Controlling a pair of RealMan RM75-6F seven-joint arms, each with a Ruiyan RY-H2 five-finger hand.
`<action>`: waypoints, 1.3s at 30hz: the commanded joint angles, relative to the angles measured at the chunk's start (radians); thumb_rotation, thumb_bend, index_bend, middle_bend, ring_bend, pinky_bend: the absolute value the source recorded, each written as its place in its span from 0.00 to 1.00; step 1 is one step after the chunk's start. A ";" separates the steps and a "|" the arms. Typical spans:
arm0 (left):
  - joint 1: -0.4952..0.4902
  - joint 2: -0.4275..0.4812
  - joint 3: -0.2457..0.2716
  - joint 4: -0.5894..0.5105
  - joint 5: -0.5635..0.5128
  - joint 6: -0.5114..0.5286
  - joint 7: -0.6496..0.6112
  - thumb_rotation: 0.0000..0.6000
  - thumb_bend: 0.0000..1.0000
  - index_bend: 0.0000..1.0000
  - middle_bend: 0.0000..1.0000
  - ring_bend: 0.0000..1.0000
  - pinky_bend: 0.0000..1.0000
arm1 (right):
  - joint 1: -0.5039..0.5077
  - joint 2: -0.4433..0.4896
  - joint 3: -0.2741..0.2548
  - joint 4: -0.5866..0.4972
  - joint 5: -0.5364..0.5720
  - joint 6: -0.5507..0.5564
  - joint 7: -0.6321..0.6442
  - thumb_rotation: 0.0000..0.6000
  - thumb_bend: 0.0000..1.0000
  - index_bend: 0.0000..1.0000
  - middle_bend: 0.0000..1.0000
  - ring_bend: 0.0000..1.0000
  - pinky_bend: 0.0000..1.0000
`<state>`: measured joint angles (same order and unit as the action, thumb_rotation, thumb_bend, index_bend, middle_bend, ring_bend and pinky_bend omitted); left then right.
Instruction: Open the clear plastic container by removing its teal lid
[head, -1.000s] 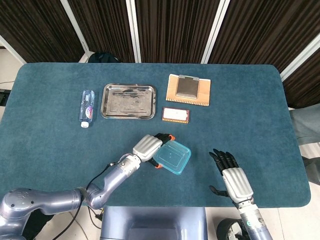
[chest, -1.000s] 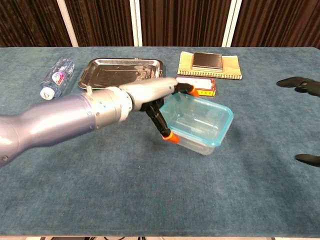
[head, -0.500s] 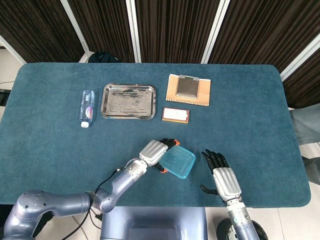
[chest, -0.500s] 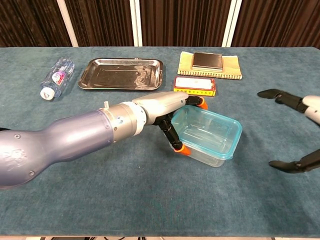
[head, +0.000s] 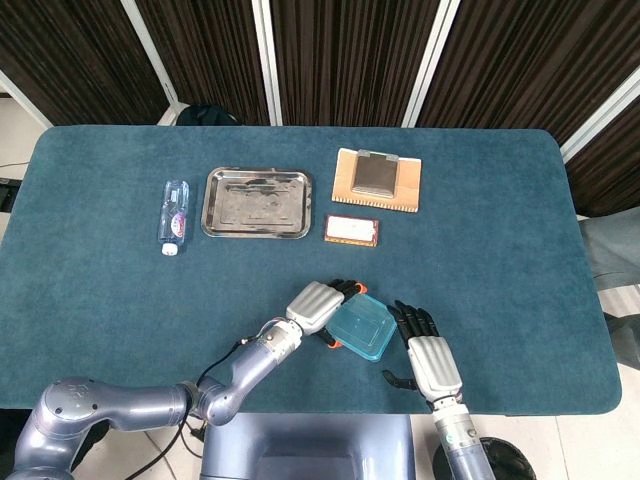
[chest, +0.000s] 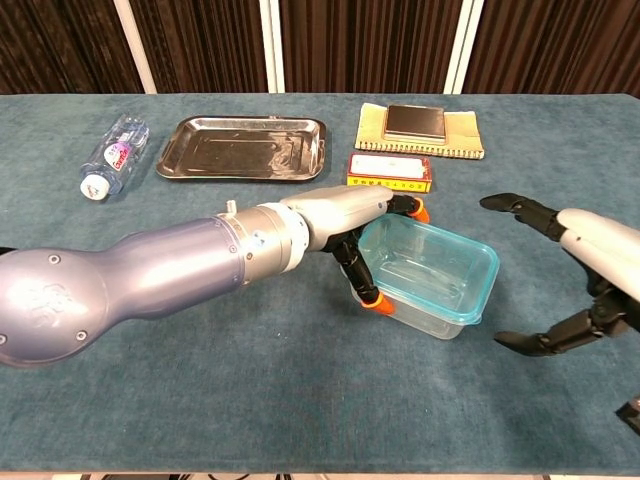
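Note:
The clear plastic container with its teal lid (head: 362, 326) (chest: 428, 272) stands near the table's front edge, lid on top. My left hand (head: 318, 304) (chest: 345, 222) grips its left side, orange-tipped fingers (chest: 377, 303) wrapped over the near and far corners. My right hand (head: 422, 350) (chest: 580, 270) is open just to the right of the container, fingers spread and apart from it, thumb low near the table.
At the back lie a water bottle (head: 175, 215), a steel tray (head: 256, 202), a small red box (head: 352, 230) and a notebook with a dark pad (head: 378, 179). The table's front edge (head: 330, 412) runs just below both hands.
My left hand has carried the container to the right and nearer the front edge. My right hand has moved left, closing the gap to the container, still open.

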<state>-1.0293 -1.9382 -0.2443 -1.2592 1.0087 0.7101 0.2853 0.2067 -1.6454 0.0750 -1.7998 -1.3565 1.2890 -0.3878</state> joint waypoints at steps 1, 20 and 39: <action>-0.004 0.005 0.001 -0.008 -0.014 -0.001 0.012 1.00 0.16 0.25 0.42 0.32 0.46 | 0.007 -0.028 0.009 0.009 0.019 0.003 -0.022 1.00 0.28 0.00 0.00 0.00 0.00; -0.002 0.001 0.005 -0.030 -0.039 0.028 0.019 1.00 0.16 0.25 0.43 0.32 0.46 | 0.024 -0.105 0.025 0.011 0.080 0.012 -0.061 1.00 0.28 0.00 0.00 0.00 0.00; -0.007 0.010 0.009 -0.046 -0.041 0.029 0.018 1.00 0.16 0.25 0.43 0.33 0.47 | 0.029 -0.117 0.043 0.040 0.091 0.042 -0.050 1.00 0.28 0.00 0.00 0.00 0.00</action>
<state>-1.0360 -1.9285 -0.2351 -1.3052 0.9679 0.7395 0.3026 0.2354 -1.7629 0.1178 -1.7610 -1.2649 1.3300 -0.4386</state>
